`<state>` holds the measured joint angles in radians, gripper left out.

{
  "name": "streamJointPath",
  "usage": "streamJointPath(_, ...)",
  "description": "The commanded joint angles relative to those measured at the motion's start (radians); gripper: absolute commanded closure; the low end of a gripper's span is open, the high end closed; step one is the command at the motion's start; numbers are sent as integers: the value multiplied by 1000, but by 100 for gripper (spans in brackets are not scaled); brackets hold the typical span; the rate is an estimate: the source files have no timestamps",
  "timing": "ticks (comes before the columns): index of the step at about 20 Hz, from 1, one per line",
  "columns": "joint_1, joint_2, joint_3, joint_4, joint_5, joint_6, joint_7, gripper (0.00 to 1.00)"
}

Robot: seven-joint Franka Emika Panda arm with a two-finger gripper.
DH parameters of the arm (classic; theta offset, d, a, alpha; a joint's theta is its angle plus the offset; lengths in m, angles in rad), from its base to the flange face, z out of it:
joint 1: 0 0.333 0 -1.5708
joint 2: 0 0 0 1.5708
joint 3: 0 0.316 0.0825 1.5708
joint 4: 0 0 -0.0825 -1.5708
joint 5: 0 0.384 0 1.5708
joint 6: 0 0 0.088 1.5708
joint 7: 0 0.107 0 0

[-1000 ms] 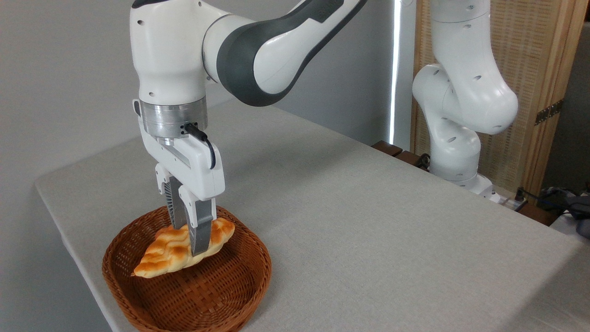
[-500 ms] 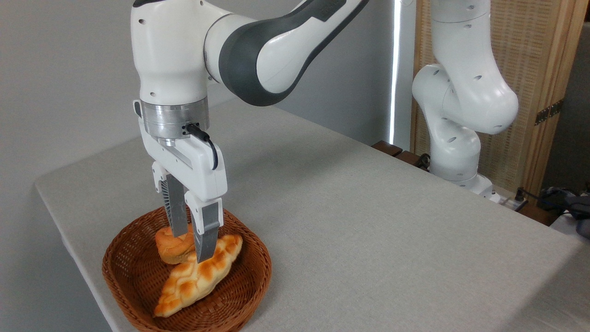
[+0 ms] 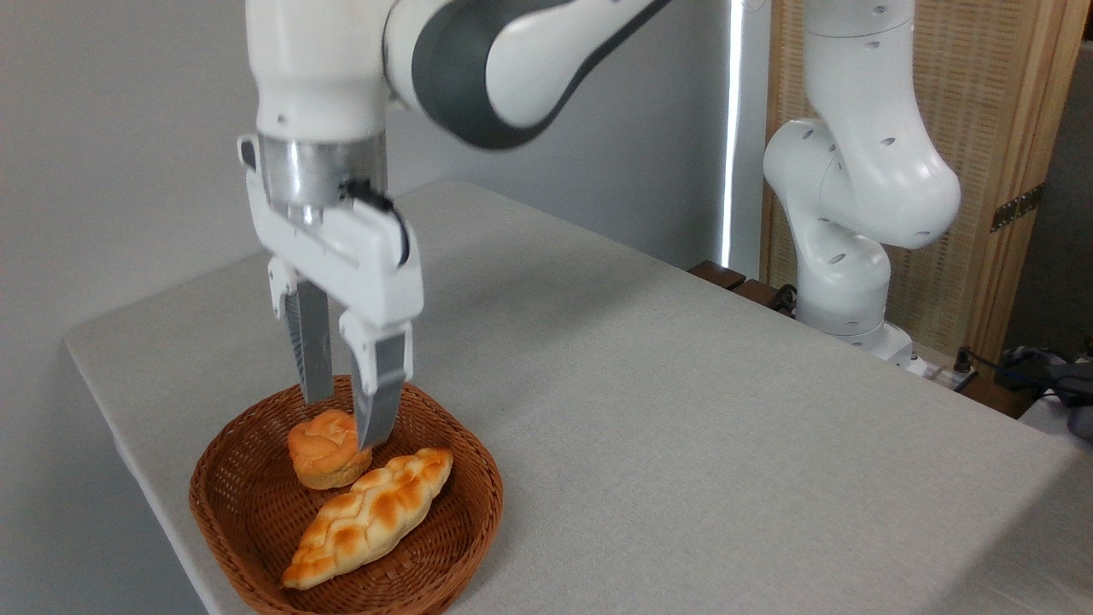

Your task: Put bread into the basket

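The braided golden bread [image 3: 370, 518] lies inside the reddish-brown wicker basket [image 3: 478, 487], stretched from the lower left toward the right rim. My gripper [image 3: 344, 421] hangs open a little above the basket's back half, with nothing between its grey fingers [image 3: 376, 397]. The fingertips sit just over a small round orange bun [image 3: 324, 449] that rests in the basket behind the bread. The loaf touches neither finger.
The basket stands near the table's left front corner, close to the table edge [image 3: 137, 465]. My arm's white base [image 3: 841, 282] is mounted at the table's far right side. A wooden screen [image 3: 982, 128] and cables lie beyond it.
The gripper opened and let the bread drop flat into the basket. It has since risen straight up, so the round bun behind the loaf shows.
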<state>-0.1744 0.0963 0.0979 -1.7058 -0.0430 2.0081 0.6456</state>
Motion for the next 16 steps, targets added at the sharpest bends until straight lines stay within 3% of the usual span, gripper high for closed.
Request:
streamJointPath(1, -2, -55, -7, 131, -55, -306, -60, 0)
streamJointPath(3, 0, -56, -10, 202, -61, -443, -57, 0)
streamJointPath(9, 1, -78, -66, 190, -49, -463, -55, 0)
streamJointPath(12, 104, -99, -134, 157, -48, -467, -46, 0)
streamJointPath(13, 118, -99, -141, 156, -41, -466, -47, 0)
streamJointPath(15, 115, -99, -148, 155, 29, -466, -46, 0)
streamJointPath(16, 113, -101, -149, 155, 29, -468, -46, 0)
